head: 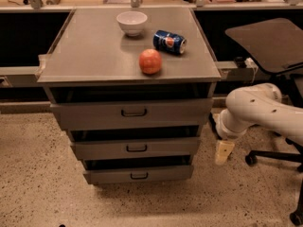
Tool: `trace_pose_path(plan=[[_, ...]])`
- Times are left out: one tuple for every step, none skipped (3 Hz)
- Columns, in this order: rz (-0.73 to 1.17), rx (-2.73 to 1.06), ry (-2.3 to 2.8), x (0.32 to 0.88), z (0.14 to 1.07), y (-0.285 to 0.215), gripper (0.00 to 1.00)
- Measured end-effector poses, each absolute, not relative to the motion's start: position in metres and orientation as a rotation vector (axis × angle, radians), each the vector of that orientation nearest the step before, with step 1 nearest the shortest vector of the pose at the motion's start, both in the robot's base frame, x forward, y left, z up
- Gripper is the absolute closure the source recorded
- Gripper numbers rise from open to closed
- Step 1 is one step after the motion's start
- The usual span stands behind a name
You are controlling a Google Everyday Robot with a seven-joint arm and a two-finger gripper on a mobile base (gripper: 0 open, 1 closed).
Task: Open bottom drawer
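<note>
The grey cabinet has three stacked drawers. The bottom drawer [109, 175] is the narrowest and lowest front, near the floor, with a small dark pull handle [139, 176] at its centre. It looks nearly flush with a dark gap above it. My gripper [223, 151] hangs at the end of the white arm [258, 109], to the right of the cabinet, at about the height of the middle drawer [104, 149]. It touches no drawer.
The top drawer [94, 113] is the widest. On the cabinet top [85, 51] stand a white bowl [131, 21], a blue soda can [169, 41] on its side and a red apple [150, 61]. An office chair [272, 41] stands at the right, its wheeled base [272, 156] on the speckled floor.
</note>
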State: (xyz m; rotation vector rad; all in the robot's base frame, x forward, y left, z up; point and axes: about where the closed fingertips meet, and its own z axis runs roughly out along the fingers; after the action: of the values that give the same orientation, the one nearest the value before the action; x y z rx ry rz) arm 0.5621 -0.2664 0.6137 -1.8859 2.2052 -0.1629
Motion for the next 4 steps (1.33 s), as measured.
trace_pose_path(plan=[[0.017, -1.957, 2.121, 0.549, 0.541, -0.243, 0.0], [0.087, -2.09, 1.98, 0.537, 0.497, -0.225, 0.0], [0.092, -2.115, 1.954, 0.536, 0.493, -0.223, 0.0], [0.131, -2.123, 1.922, 0.538, 0.491, -0.219, 0.0]])
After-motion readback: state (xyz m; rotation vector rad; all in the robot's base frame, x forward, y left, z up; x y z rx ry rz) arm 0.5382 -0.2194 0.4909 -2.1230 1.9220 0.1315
